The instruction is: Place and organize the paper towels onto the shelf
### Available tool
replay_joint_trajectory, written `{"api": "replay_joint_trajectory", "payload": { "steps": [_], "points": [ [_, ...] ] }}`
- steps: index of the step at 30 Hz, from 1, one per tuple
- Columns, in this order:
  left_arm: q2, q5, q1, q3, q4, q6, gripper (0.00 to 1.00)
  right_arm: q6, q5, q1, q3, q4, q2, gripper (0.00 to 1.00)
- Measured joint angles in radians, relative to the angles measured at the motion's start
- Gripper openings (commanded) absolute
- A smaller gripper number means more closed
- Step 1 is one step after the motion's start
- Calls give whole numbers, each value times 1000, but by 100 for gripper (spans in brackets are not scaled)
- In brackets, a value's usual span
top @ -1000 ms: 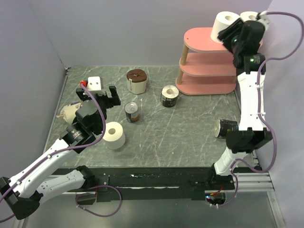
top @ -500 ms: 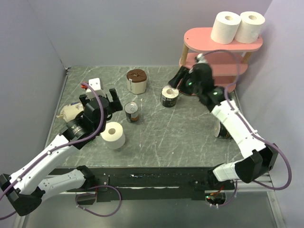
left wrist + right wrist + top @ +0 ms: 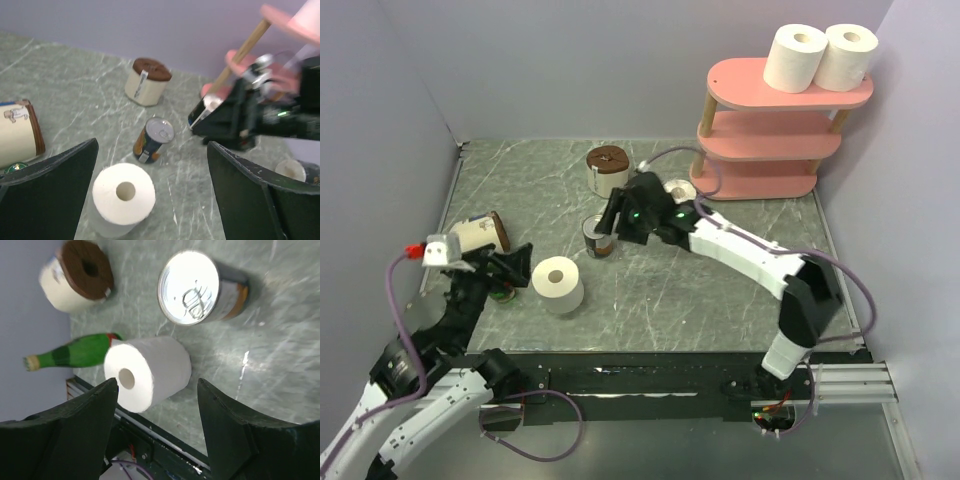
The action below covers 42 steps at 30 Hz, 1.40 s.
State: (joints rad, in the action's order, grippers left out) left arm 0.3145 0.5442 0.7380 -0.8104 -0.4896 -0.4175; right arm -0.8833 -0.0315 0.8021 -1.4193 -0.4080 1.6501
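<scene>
The pink shelf (image 3: 760, 150) stands at the far right with two white paper towel rolls (image 3: 820, 55) on its top board. A white roll (image 3: 558, 283) stands on the table, also in the left wrist view (image 3: 122, 200) and the right wrist view (image 3: 147, 372). My left gripper (image 3: 510, 265) is open and empty just left of it (image 3: 152, 165). My right gripper (image 3: 610, 222) is open and empty, reaching left over the can (image 3: 597, 238) (image 3: 157, 385). A black-printed roll (image 3: 678, 190) is half hidden behind the right arm. Another dark-sided roll (image 3: 295, 170) lies at the right.
A cream roll with a brown top (image 3: 608, 170) stands at the back. A cream printed cylinder (image 3: 480, 232) lies at the left, with a green bottle (image 3: 75, 352) near it. The metal can (image 3: 195, 287) stands between the brown-topped roll and the white roll.
My right arm has swung down from the shelf's top board and left across the table to the can. My left arm has pulled back toward the near left edge.
</scene>
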Motion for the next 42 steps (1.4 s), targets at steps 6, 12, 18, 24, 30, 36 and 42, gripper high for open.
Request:
{"api": "replay_joint_trajectory", "payload": {
  "steps": [6, 12, 18, 24, 30, 36, 42],
  "points": [
    [-154, -27, 0, 87, 32, 35, 96, -10, -12, 99, -121, -19, 185, 73],
    [-164, -27, 0, 87, 37, 39, 96, -8, -13, 165, -168, -37, 243, 72],
    [-166, -27, 0, 87, 38, 39, 96, 18, 13, 202, -246, -75, 314, 72],
    [-167, -27, 0, 87, 38, 39, 96, 47, 77, 228, -286, -139, 362, 72],
    [-167, -27, 0, 87, 38, 39, 96, 70, 112, 238, -324, -183, 381, 73],
    [-167, -27, 0, 87, 38, 39, 96, 75, 118, 241, -359, -192, 414, 73],
    [-167, -27, 0, 87, 38, 39, 96, 78, 118, 243, -375, -209, 451, 70]
  ]
}}
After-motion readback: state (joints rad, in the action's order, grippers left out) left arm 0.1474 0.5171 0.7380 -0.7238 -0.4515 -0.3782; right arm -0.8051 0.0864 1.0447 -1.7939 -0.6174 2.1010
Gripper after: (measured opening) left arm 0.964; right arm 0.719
